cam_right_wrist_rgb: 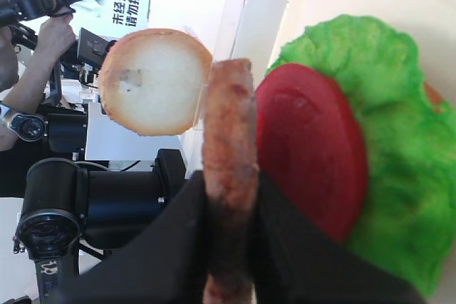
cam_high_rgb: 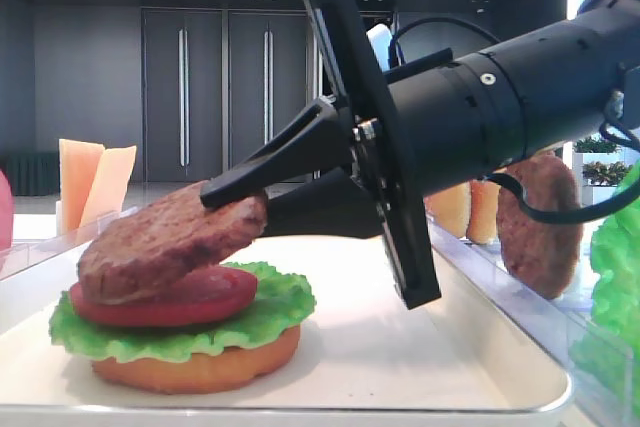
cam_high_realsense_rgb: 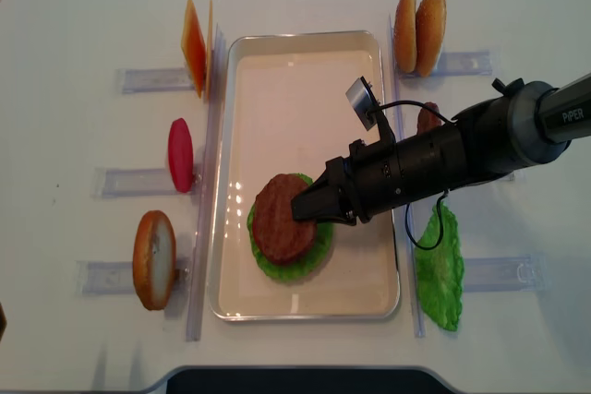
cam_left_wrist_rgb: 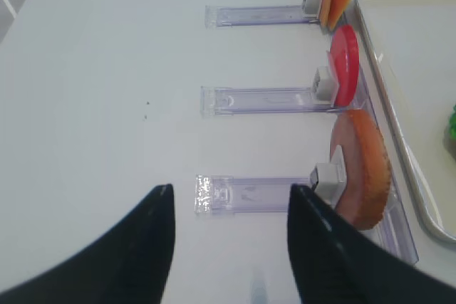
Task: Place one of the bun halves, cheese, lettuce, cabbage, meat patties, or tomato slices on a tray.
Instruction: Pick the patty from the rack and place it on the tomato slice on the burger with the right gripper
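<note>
A dark brown meat patty (cam_high_rgb: 170, 237) hangs tilted over a stack on the cream tray (cam_high_realsense_rgb: 295, 71). The stack is a bun half (cam_high_rgb: 200, 369) at the bottom, then lettuce (cam_high_rgb: 270, 312), then a tomato slice (cam_high_rgb: 190, 299). The patty's low edge rests on the tomato. My right gripper (cam_high_rgb: 235, 197) is shut on the patty's raised edge; in the right wrist view the patty (cam_right_wrist_rgb: 229, 119) shows edge-on between the black fingers. My left gripper (cam_left_wrist_rgb: 231, 190) is open and holds nothing, above the white table beside a bun half (cam_left_wrist_rgb: 363, 169) in its holder.
Clear slotted holders flank the tray. On the left stand cheese slices (cam_high_realsense_rgb: 196, 46), a tomato slice (cam_high_realsense_rgb: 180, 154) and a bun half (cam_high_realsense_rgb: 153, 258). On the right stand two bun halves (cam_high_realsense_rgb: 420, 18), a second patty (cam_high_realsense_rgb: 428, 117) and lettuce (cam_high_realsense_rgb: 439, 269).
</note>
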{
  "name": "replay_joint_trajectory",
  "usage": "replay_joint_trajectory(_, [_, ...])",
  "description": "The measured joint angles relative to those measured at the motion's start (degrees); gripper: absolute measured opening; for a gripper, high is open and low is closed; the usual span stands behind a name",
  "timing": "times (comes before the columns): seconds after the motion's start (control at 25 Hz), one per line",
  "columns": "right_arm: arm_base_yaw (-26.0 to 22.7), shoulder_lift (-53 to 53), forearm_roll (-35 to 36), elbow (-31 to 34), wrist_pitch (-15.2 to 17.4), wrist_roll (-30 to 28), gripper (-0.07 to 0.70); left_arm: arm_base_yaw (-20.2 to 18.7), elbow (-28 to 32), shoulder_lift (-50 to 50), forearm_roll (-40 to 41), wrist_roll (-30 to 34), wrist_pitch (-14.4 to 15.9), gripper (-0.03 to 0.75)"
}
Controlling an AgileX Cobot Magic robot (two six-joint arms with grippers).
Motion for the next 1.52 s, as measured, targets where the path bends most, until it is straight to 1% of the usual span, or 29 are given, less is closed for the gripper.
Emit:
replay_joint_trajectory(0.28, [0.00,0.00,0.00,0.00,0.37,-0.17,0.144,0.00,0.00,0.00,0.00,0.00,0.00,0.391])
replay_joint_trajectory(0.36, [0.00,0.00,0.00,0.00,0.67,-0.17,0.198,0.00,0.00,0.00,0.00,0.00,0.00,0.391])
replay_joint_trajectory(0.48, [0.18,0.00,0.00,0.00,0.78,-0.17,0.333,0.00,0.00,0.00,0.00,0.00,0.00,0.391])
replay_joint_trajectory(0.52, [0.30,0.00,0.05,0.00,0.78,-0.17,0.366,0.00,0.00,0.00,0.00,0.00,0.00,0.391])
replay_joint_trajectory(0.64, [0.92,0.00,0.05,-0.58,0.78,-0.17,0.407,0.00,0.00,0.00,0.00,0.00,0.00,0.391])
replay_joint_trajectory(0.76, [1.62,-0.07,0.12,-1.82,0.69,-0.17,0.416,0.00,0.00,0.00,0.00,0.00,0.00,0.391])
replay_joint_trajectory(0.84, [2.01,-0.87,-0.30,-2.69,-0.27,-0.17,0.418,0.00,0.00,0.00,0.00,0.00,0.00,0.391])
replay_joint_trajectory(0.96, [2.54,-3.06,-2.09,-3.54,-4.18,0.17,0.419,0.00,0.00,0.00,0.00,0.00,0.00,0.391])
replay_joint_trajectory(1.08, [2.61,-5.41,-4.92,-3.67,-9.41,1.15,0.419,0.00,0.00,0.00,0.00,0.00,0.00,0.391])
replay_joint_trajectory(1.16, [2.61,-6.57,-7.42,-3.67,-12.15,1.90,0.419,0.00,0.00,0.00,0.00,0.00,0.00,0.391])
replay_joint_trajectory(1.36, [2.61,-9.99,-16.42,-3.67,-19.84,6.99,0.419,0.00,0.00,0.00,0.00,0.00,0.00,0.391])
replay_joint_trajectory(1.52, [2.61,-14.73,-22.94,-3.67,-24.75,11.00,0.419,0.00,0.00,0.00,0.00,0.00,0.00,0.391])
